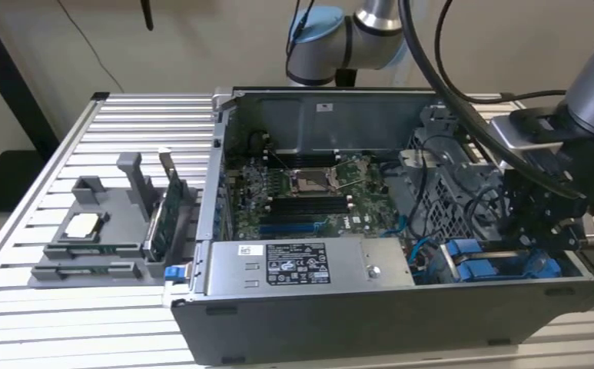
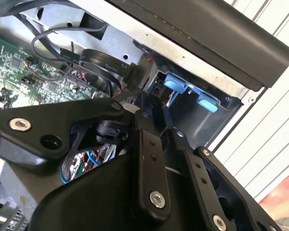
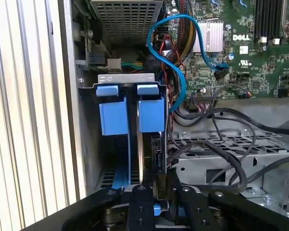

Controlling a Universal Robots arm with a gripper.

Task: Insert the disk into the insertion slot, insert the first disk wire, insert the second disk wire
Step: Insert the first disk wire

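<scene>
Inside the open case, a blue cable and black cables loop over the metal cage just beside the drive bay. The motherboard lies beyond, and the power supply sits toward the exterior view's left. In the first wrist view the disk stands edge-on in the bay beside two blue tabs, between case wall and cage, and the gripper is opening at its near edge, the cables close alongside.
</scene>
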